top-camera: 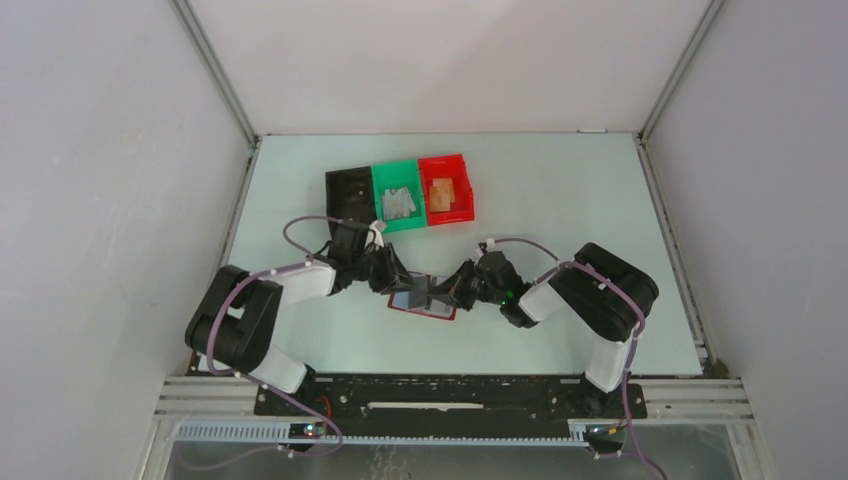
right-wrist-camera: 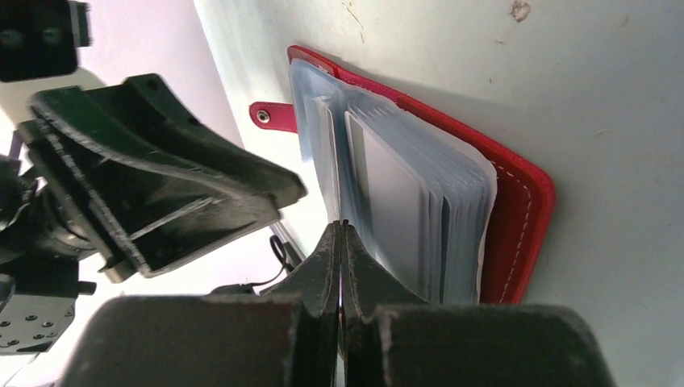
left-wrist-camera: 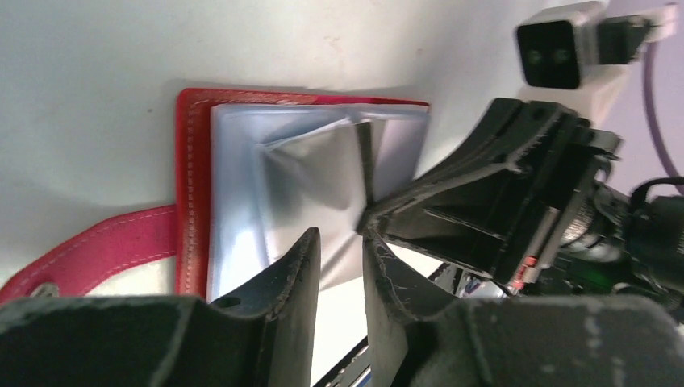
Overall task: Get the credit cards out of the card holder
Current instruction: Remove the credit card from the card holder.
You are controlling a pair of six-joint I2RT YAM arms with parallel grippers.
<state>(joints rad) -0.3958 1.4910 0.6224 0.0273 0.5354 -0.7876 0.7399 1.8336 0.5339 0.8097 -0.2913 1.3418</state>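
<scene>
The dark-red card holder (top-camera: 437, 312) lies open on the table between both arms, its strap (left-wrist-camera: 97, 246) out to one side and its clear sleeves (right-wrist-camera: 419, 210) fanned up. A pale credit card (right-wrist-camera: 391, 201) sits in one sleeve. My left gripper (left-wrist-camera: 340, 234) hovers over the sleeves (left-wrist-camera: 298, 169), open a little with nothing between its fingers. My right gripper (right-wrist-camera: 343, 224) is shut, its tips at the edge of a sleeve leaf; whether they pinch it does not show. Grey cards lie in the green bin (top-camera: 383, 183), tan ones (top-camera: 441, 193) in the red bin (top-camera: 462, 168).
A black bin (top-camera: 345, 192) stands left of the green and red ones, all in a row behind the card holder. The two grippers (top-camera: 400, 283) (top-camera: 440, 292) nearly touch tip to tip over it. White walls enclose the table.
</scene>
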